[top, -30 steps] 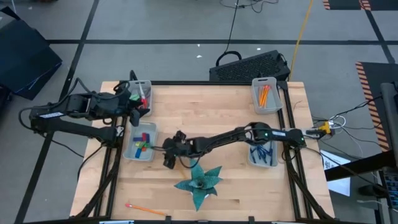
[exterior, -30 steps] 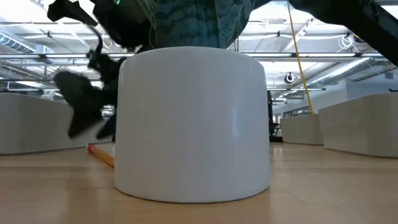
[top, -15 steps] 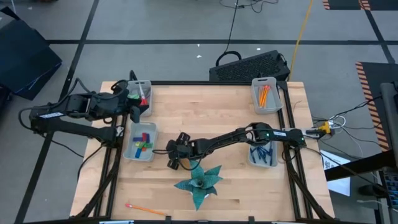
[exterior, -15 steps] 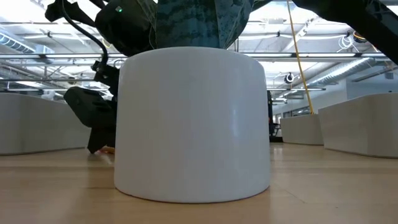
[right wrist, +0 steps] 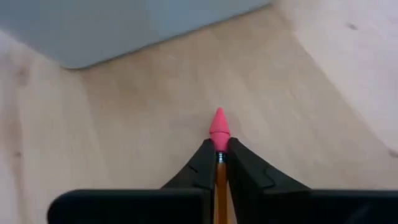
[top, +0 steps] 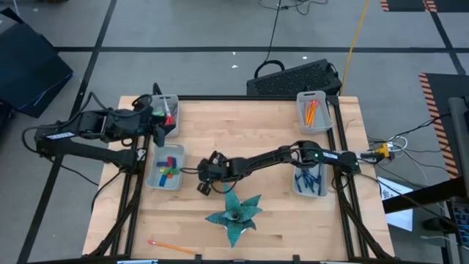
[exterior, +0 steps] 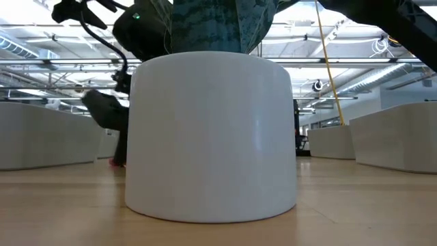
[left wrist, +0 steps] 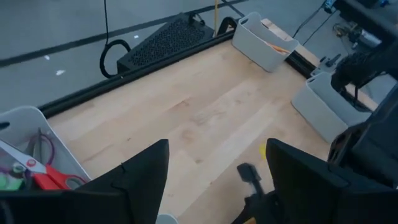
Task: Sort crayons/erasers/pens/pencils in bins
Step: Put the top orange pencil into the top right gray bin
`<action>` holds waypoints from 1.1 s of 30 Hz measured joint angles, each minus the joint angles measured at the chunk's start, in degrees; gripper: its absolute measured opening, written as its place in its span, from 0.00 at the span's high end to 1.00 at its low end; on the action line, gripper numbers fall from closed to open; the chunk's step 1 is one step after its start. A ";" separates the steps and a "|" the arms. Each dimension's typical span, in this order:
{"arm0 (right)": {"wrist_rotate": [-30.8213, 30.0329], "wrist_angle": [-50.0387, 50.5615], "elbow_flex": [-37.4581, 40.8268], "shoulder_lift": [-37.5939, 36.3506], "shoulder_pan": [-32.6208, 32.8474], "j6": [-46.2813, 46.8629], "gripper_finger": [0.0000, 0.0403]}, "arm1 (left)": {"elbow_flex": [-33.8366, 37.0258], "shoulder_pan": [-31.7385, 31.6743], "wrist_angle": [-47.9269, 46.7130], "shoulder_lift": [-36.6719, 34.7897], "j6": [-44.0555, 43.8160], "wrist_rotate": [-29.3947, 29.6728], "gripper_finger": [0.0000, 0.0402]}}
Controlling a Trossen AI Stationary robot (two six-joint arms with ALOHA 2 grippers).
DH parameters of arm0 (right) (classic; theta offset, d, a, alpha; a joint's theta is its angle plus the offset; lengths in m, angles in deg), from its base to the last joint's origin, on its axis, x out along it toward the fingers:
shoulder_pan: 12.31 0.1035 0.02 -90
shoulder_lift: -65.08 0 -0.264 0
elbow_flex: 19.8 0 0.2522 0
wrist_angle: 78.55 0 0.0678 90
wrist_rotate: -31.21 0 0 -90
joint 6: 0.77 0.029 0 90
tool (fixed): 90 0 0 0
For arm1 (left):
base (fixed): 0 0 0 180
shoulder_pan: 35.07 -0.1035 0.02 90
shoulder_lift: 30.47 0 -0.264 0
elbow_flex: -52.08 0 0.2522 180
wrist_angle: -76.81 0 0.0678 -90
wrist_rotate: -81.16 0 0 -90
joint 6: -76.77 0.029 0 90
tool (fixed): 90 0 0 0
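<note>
My right gripper [top: 205, 182] reaches across to the table's centre-left, between the crayon bin [top: 167, 167] and a potted plant [top: 234, 213]. It is shut on an orange pencil [right wrist: 219, 163] with a pink cap. My left gripper [left wrist: 214, 168] hangs open by the far-left bin [top: 165, 111], which holds scissors. A second pencil [top: 172, 247] lies flat near the table's front-left corner. The far-right bin [top: 314, 111] holds pencils, and the right bin [top: 309, 180] holds pens. My right gripper pinches the pencil's orange shaft [right wrist: 219, 167] between its two fingers, just behind the pink-capped end [right wrist: 219, 129], which sticks out past the fingertips. The fingers lie along the pencil. In the low view the pink end [exterior: 117, 162] hangs just above the tabletop.
The plant's white pot [exterior: 212, 137] fills the low view close beside my right gripper. A dark keyboard-like box [top: 297, 77] lies beyond the far edge. Bare wood [top: 242, 132] lies between the far bins.
My right gripper has come down onto the pencil that lay beside the pot and has taken hold of it. It has also shifted slightly toward the far edge. The pencil's shaft no longer lies along the table.
</note>
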 joint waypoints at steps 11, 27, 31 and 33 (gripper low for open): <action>-10.53 18.12 0.05 -20.72 -6.96 -1.55 0.96 | 0.07 0.00 -0.17 0.17 7.18 0.58 0.33; -24.92 56.50 25.79 -56.54 -41.75 13.29 0.95 | 0.15 0.00 -1.77 1.45 3.35 -6.42 0.33; -18.83 46.89 37.96 -59.70 -52.40 12.70 0.95 | 0.15 0.00 -1.50 4.89 5.71 -6.60 0.33; -15.93 39.17 43.10 -60.01 -57.33 11.79 0.95 | 0.15 -0.05 -1.35 7.33 8.07 -9.80 0.33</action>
